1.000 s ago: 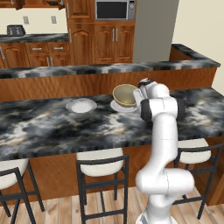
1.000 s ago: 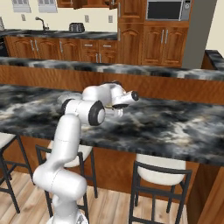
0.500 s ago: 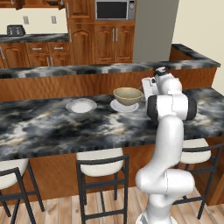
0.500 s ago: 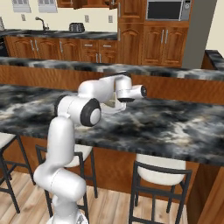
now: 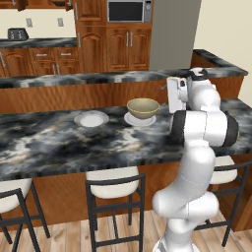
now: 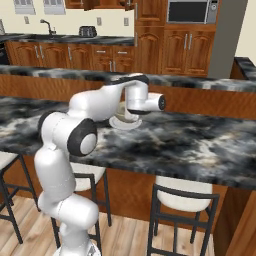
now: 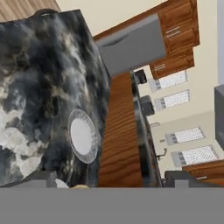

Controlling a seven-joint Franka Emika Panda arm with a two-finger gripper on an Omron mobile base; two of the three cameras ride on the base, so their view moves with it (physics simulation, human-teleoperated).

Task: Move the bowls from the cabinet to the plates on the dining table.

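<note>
Showing the release step of the first delivery: the pale beige-cream round bowl (image 5: 143, 108) sits on a small flat grey-white plate (image 5: 140, 119) on the long black, grey and white marble dining table (image 5: 59, 142). You judge this bowl as placed; the task is about half done, since the second small grey-white plate (image 5: 91, 118) lies bare at about nine o'clock of the bowl in the left base view, near it but apart.

The two-finger pincer's jaws are not clearly seen in the base views; in the hand view the dark finger tips (image 7: 41, 178) stand far apart at the bottom corners with nothing between them, so you read the pincer as released. The white hand (image 5: 177, 94) hangs just beside the bowl, at about three o'clock of it and slightly higher, without touching.

Your next move calls for lifting clear of the bowl's rim, then driving back to the reddish-brown wooden cabinet (image 5: 91, 47) for the dark bowl. In the hand view the bare plate (image 7: 82, 135) lies ahead, near centre.
</note>
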